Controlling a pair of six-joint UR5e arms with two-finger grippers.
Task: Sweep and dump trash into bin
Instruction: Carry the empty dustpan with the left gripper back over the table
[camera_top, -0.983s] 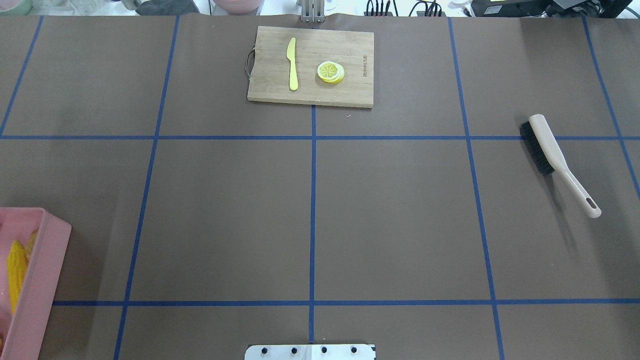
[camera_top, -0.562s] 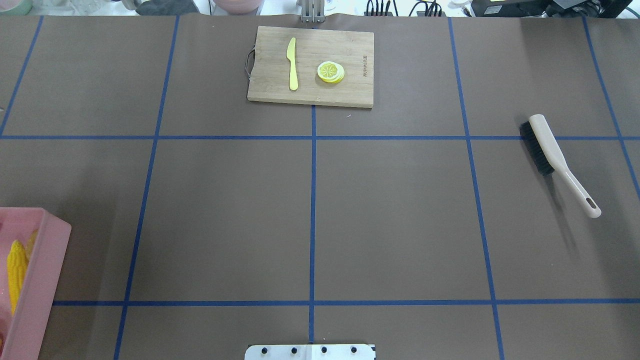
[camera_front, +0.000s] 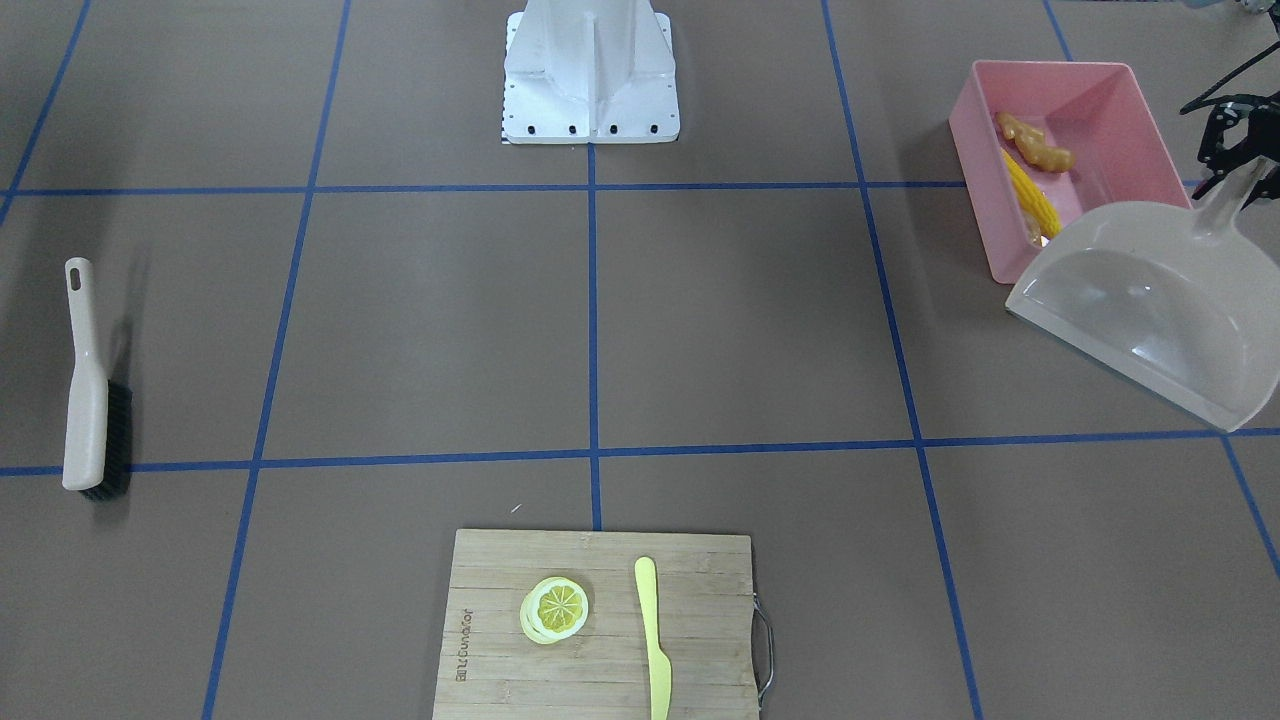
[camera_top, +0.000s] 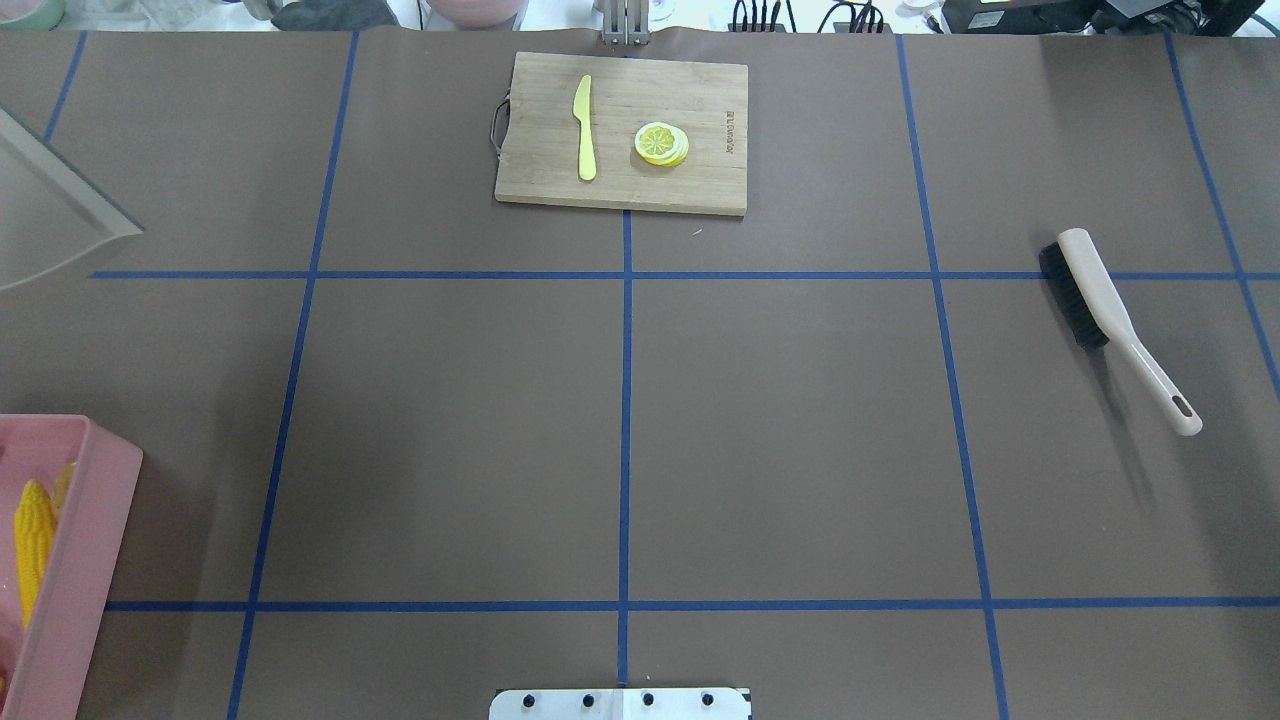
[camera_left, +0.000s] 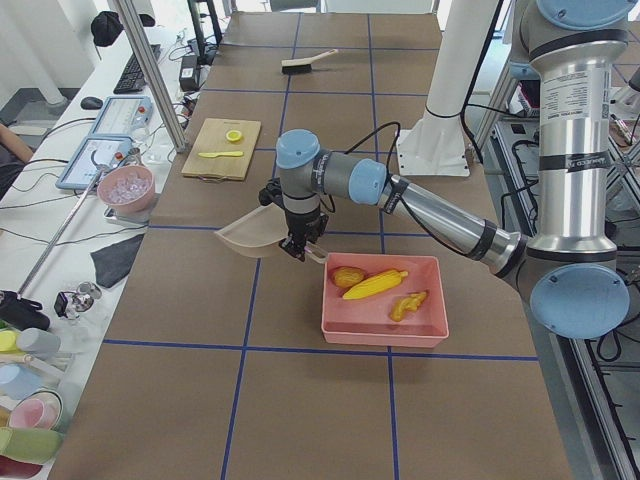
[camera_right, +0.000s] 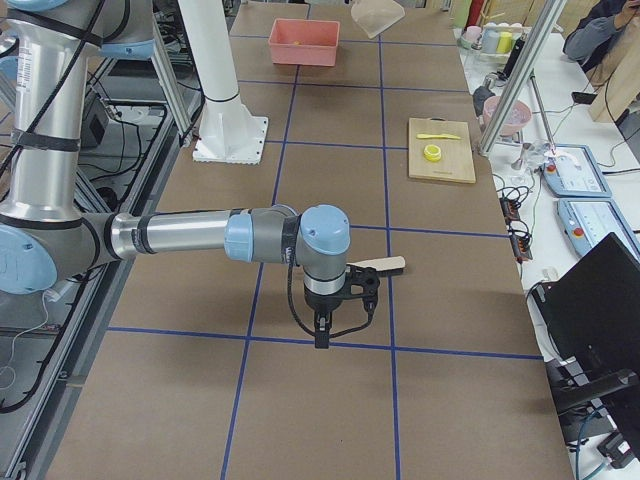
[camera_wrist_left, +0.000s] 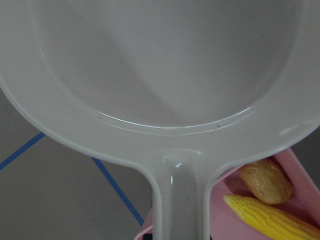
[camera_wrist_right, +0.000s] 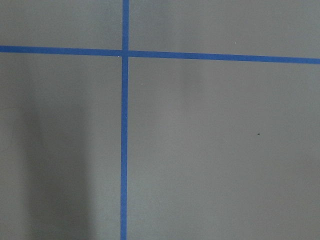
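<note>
The dustpan (camera_top: 45, 215) has swung in at far left, the dumping looks done, the left gripper (camera_front: 1235, 165) is clamped on its handle beside the bin (camera_front: 1045, 66), so next it needs setting down, and the right gripper (camera_right: 322, 335) is empty, though I can't make out whether its jaws are open or closed.

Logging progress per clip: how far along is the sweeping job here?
Done: the corn, ginger and potato all lie in the bin. In hand: the left gripper holds the empty dustpan beside the bin. Left: probably only setting the dustpan down; the brush already lies on the table.
</note>
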